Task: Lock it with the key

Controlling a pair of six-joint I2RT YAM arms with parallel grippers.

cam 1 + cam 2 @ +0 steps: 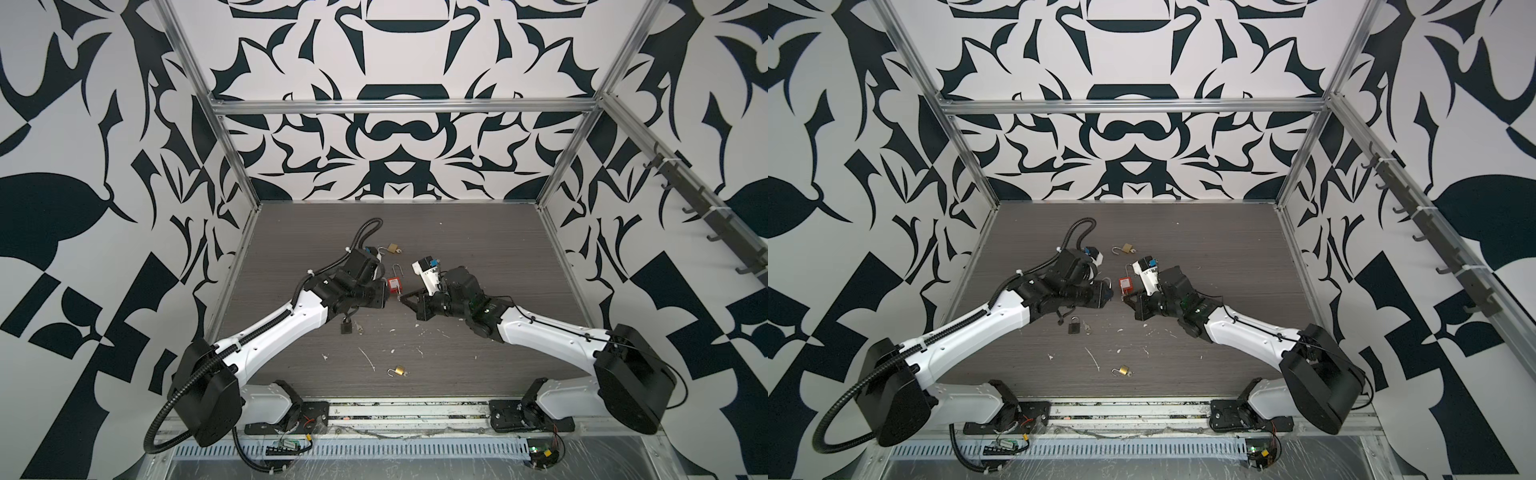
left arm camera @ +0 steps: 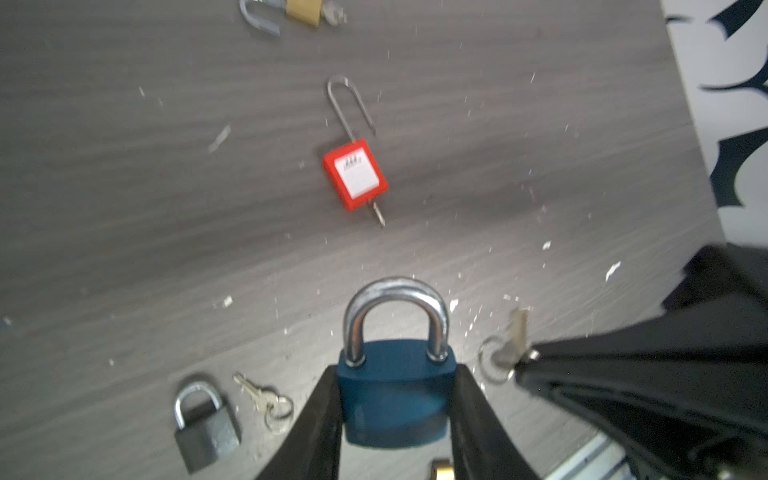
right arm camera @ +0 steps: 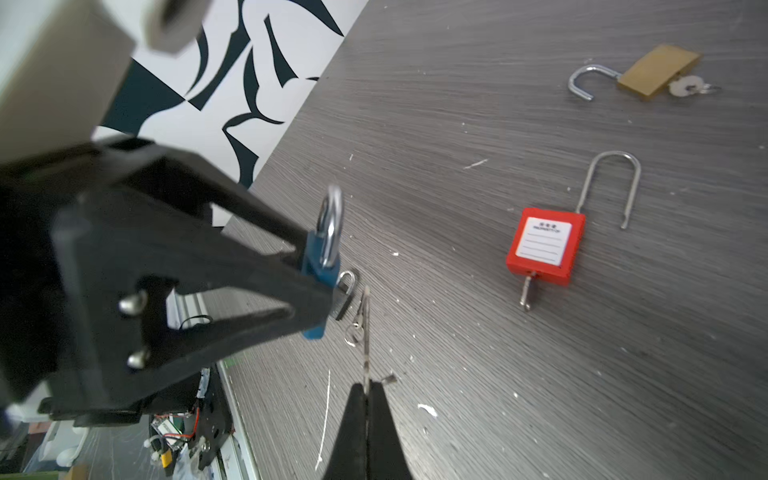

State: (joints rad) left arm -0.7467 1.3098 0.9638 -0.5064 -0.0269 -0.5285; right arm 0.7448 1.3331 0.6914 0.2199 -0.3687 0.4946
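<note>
Gripped the blue padlock (image 2: 395,399) by its two flanks in the left claw (image 2: 397,370), jaws narrowed onto the body, silver shackle pointing out past the fingertips with both legs seated. Held it just beside the red padlock (image 1: 393,284), on the side nearer the arm bases, seemingly lifted off the bench (image 1: 478,257).

Pinched the key (image 3: 366,340) in the right claw (image 3: 365,386), jaws pressed together on it, blade sticking straight out. Found that key also on the near side of the red padlock, close beside the blue padlock yet apart from it, not inserted.

Found the red padlock lying flat on the bench, long shackle swung open, white label up, its own key stuck in the bottom.

Saw a brass padlock (image 1: 392,248) beyond the red padlock, toward the back wall, shackle open, a key in its body. Saw a dark grey padlock (image 1: 345,327) nearer the arm bases than the red padlock and off to its left, shackle shut, small loose keys (image 2: 262,395) just beside it. Spotted a second brass padlock (image 1: 399,370) well apart from the red padlock, closest to the arm bases, shackle open.
</note>
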